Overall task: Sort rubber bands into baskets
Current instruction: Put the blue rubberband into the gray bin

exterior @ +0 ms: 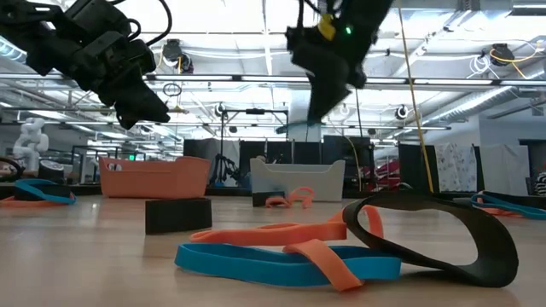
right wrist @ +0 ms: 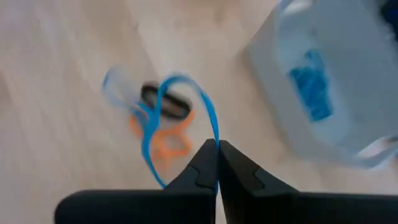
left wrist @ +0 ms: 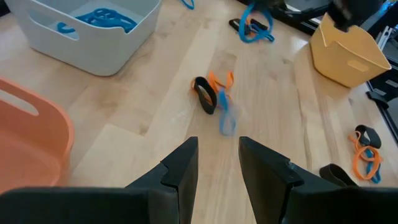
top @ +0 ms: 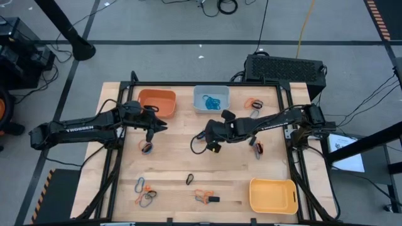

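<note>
Reaching over the left part of the wooden table [top: 176, 169], the left gripper [top: 152, 130] is hanging just beside the orange basket [top: 156, 102], which is standing at the far edge toward the left corner. Its jaws are standing narrowly apart and are holding nothing. Below it, a small bundle of black, orange and blue rubber bands [left wrist: 214, 99] is lying on the wood.

Near the front edge on the left, more mixed bands [top: 145, 191] are lying, and a single black band [top: 190, 179] is resting a little further toward the middle, with another small pile [top: 202, 197] just beside a black band standing on its edge.

At the middle of the far edge, the pale blue-grey basket [top: 211, 99] is holding several blue bands [top: 211, 102].

Over the middle of the table, the right gripper [right wrist: 217, 155] is closed tightly on a blue rubber band [right wrist: 180, 115], which is hanging in a loop from the fingertips, above an orange and a black band still lying on the wood. The gripper is near the blue-grey basket.

Further right, a few bands [top: 254, 104] are lying at the far edge, and another band [top: 258, 149] is lying under the right arm. The yellow basket [top: 273, 195] is sitting at the front right corner.
</note>
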Robot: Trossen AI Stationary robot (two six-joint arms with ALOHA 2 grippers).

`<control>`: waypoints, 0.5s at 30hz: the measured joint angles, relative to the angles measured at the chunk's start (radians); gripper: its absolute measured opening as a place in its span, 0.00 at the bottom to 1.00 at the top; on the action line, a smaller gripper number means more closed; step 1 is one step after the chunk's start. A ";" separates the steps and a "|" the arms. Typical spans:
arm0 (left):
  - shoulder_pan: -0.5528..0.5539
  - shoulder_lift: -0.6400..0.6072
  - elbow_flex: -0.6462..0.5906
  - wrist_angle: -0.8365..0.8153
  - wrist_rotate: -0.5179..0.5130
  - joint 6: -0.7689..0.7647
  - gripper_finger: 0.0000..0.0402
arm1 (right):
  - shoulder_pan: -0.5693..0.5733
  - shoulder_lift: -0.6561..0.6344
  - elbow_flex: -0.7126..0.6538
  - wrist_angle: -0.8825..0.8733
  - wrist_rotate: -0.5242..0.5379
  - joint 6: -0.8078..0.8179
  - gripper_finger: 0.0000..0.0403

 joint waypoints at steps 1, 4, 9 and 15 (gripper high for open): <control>0.000 0.000 0.000 0.000 0.000 -0.001 0.31 | 0.000 0.000 0.016 -0.008 0.021 -0.012 0.00; 0.000 0.000 0.000 0.000 0.000 -0.001 0.31 | -0.007 0.000 0.056 -0.043 0.077 -0.057 0.00; 0.000 0.000 0.000 0.000 0.000 -0.002 0.31 | -0.066 -0.002 0.083 -0.035 0.155 -0.125 0.00; 0.000 0.000 0.000 -0.002 -0.009 -0.007 0.31 | -0.201 0.005 0.083 -0.028 0.148 -0.145 0.00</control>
